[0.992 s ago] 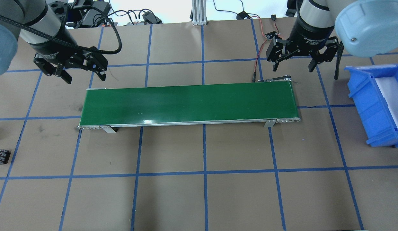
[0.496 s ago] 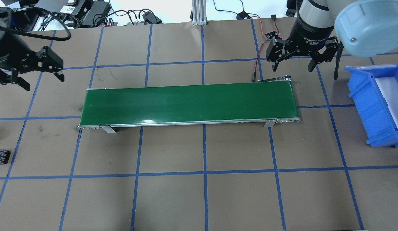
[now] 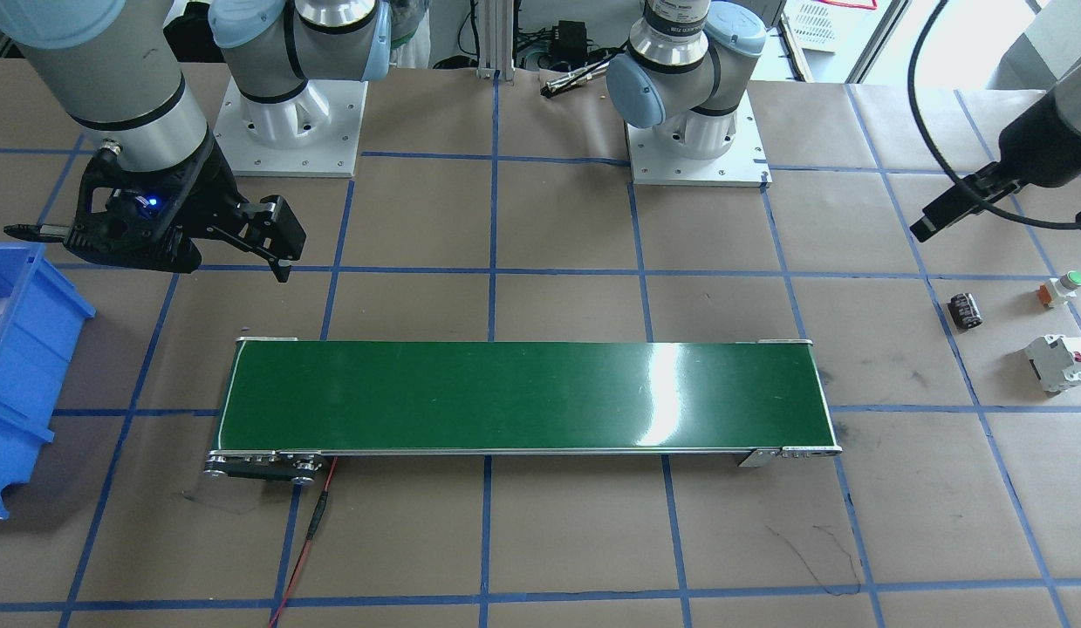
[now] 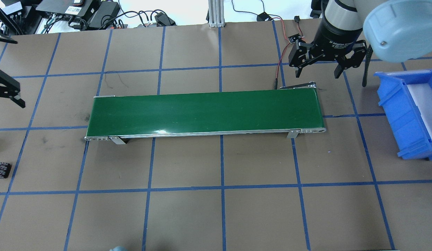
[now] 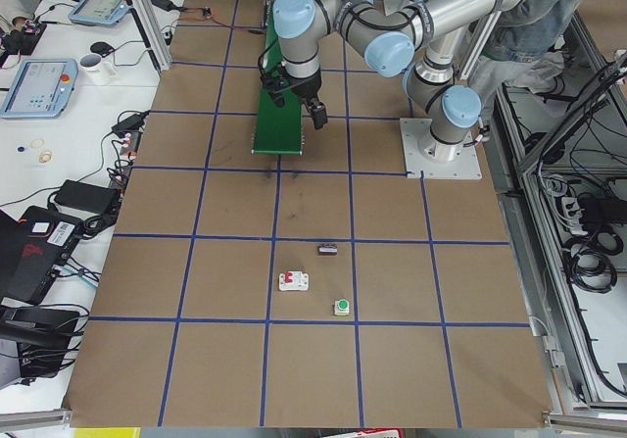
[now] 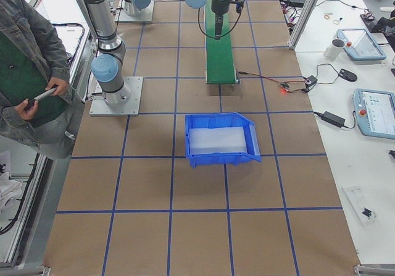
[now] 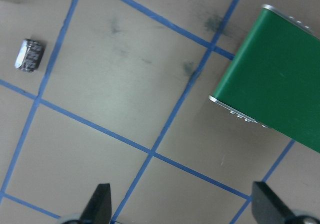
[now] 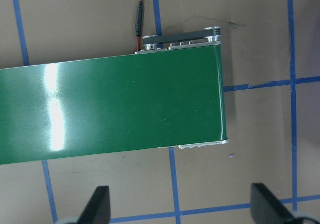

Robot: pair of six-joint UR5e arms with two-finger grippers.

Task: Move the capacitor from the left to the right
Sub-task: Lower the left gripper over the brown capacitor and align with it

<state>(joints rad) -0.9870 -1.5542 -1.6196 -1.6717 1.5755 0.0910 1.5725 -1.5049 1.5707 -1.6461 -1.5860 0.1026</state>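
Small stubby black ribbed capacitor (image 7: 29, 55) lies on the brown paper desk (image 4: 188, 216), well apart from the green conveyor belt (image 4: 205, 111). Both left jaws and right jaws gape wide, empty.

In the overhead view the conveyor belt (image 4: 205, 113) runs left to right across the middle of the table (image 4: 257, 209). The bin (image 4: 393, 111) sits at the right edge of the frame, past the belt's right end. The capacitor (image 4: 2, 170) lies at the lower left edge, well apart from the belt. The right gripper (image 4: 319, 73) hangs by the belt's upper right corner.

In the left wrist view the left gripper (image 7: 182, 209) is at the bottom edge, with the capacitor upper left and the belt's end upper right.

In the front-facing view the push button (image 3: 1062, 288) lies right of the capacitor, with the breaker (image 3: 1059, 362) below the button.
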